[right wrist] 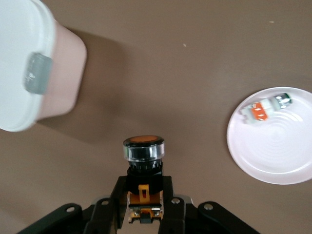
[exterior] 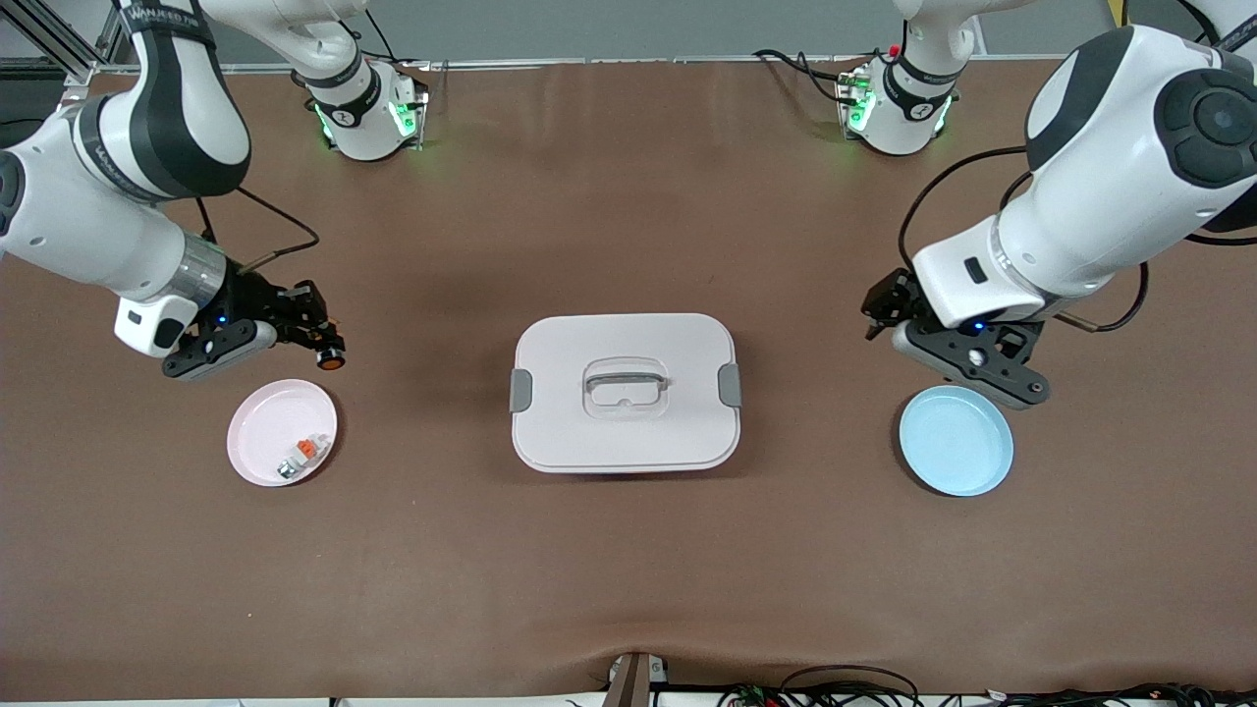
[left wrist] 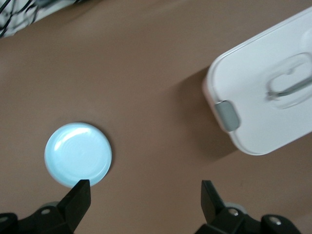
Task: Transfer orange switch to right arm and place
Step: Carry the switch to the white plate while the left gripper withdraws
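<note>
Your right gripper (exterior: 319,339) is clamped on the orange switch (exterior: 331,360), holding it in the air over bare table just beside the pink plate (exterior: 257,435), at the right arm's end of the table. From the right wrist camera you see the switch (right wrist: 143,155) pinched by its black body between the fingers, its orange cap pointing away from the gripper (right wrist: 142,204).

Your table (exterior: 628,570) is covered in brown, and your white lidded box (exterior: 625,391) sits at its middle, grey latches on two ends and a handle recessed in the lid. Your right arm (exterior: 108,196) reaches in from its base; your left arm (exterior: 1090,206) does the same at its own end.

Your left gripper (exterior: 881,312) hangs with its fingers spread wide and nothing between them, over the table by the blue plate (exterior: 956,440).

On your pink plate lies a small white-grey piece with an orange tab (exterior: 304,452).
</note>
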Robot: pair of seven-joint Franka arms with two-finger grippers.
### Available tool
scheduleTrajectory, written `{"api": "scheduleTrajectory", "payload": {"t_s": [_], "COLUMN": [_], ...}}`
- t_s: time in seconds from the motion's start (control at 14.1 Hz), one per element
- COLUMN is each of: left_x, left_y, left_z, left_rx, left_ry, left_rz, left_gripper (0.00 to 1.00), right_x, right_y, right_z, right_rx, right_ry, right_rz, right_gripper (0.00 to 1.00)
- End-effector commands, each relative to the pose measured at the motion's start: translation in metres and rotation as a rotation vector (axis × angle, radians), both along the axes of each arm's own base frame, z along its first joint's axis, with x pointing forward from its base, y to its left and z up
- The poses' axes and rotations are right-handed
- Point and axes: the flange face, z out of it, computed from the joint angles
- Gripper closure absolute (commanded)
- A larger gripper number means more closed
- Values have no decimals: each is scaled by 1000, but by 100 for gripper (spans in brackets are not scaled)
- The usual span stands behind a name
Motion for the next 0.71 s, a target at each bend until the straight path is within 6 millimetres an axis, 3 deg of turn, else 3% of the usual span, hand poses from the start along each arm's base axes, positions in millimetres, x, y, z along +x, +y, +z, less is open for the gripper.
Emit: {"api": "scheduleTrajectory", "payload": {"t_s": [0.0, 0.14, 0.28, 0.43, 0.64], "left_x": [-4, 7, 14, 18, 11], "left_y": [31, 76, 117, 143, 146], "left_z": [-2, -1, -2, -4, 0], "left_rx": [104, 120, 124, 219, 293], "left_ry": [36, 33, 37, 16, 7], "left_rz": [103, 155, 217, 226, 214], "left_gripper": [0, 0, 0, 0, 0], "right_x": [6, 14, 20, 23, 30], "right_y": [-11, -30, -62, -73, -98], "right_z": [-12, -16, -32, -43, -63], "right_rx": [-112, -139, -131, -131, -134], "right_ry": [-28, -101, -123, -125, -151], "right_rz": [219, 537, 712, 818, 944], "right_gripper": [100, 100, 100, 100, 100]}}
